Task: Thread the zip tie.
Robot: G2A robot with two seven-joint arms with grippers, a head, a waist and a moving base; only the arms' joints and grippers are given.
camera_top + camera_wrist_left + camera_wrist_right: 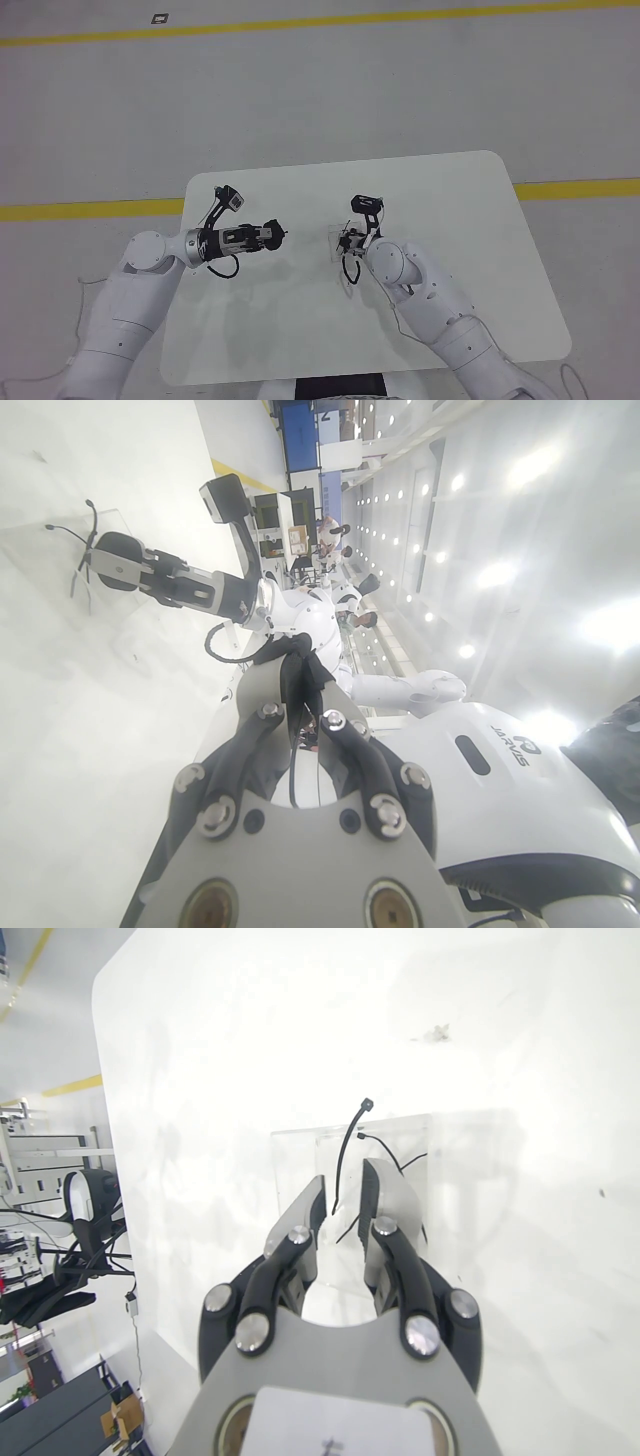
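Note:
My right gripper point(342, 1195) is open low over a clear acrylic holder point(400, 1128) near the middle of the white table point(450, 200). A black zip tie point(345, 1153) stands between its fingers, head upward, touching neither pad. A second black zip tie point(387, 1150) lies across the holder beside it. My left gripper point(300, 650) is shut on a thin black zip tie point(293, 772) whose strap runs back between the fingers toward the palm. It hovers over the table to the left of the holder, pointing at the right gripper point(92, 560). In the top view the left gripper point(280, 235) and the right gripper point(345, 240) face each other a short gap apart.
A small scrap of white debris point(437, 1032) lies on the table beyond the holder. The table's rounded edge point(100, 1028) runs along one side, with floor and office furniture past it. Yellow floor lines point(300, 25) cross behind the table.

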